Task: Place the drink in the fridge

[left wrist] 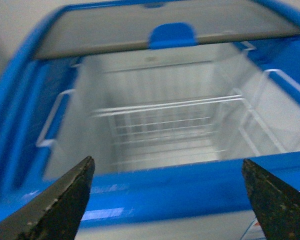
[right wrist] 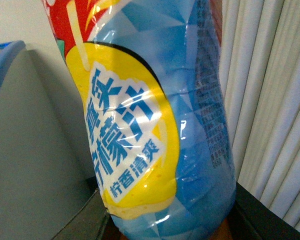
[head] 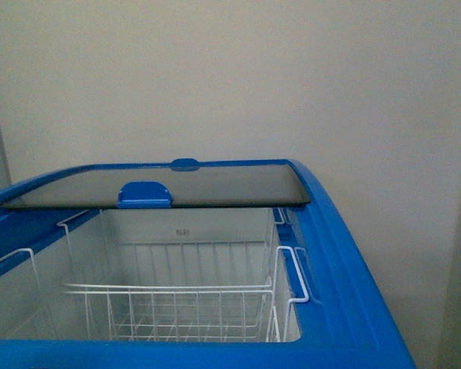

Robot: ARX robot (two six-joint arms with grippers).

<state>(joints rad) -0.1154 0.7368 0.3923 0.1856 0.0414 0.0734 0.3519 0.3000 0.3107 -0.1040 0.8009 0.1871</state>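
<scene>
The white chest fridge with a blue rim [head: 352,284] stands open, its dark glass lid [head: 200,186] clear of the white wire basket [head: 177,307]. The plastic drink bottle with a blue-yellow-red label [right wrist: 155,125] is not inside yet: the right gripper [right wrist: 175,227] pinches it. The left gripper [left wrist: 167,161] hangs spread and empty above the opening. The label's small print seems to read "柠香清爽".

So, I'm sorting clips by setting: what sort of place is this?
Likely a shop-style indoor room: a blue-rimmed white chest freezer, its sliding glass lid, and a blue-and-yellow-labelled plastic drink bottle.

Glossy, crinkled plastic drink [right wrist: 150,125]
</scene>
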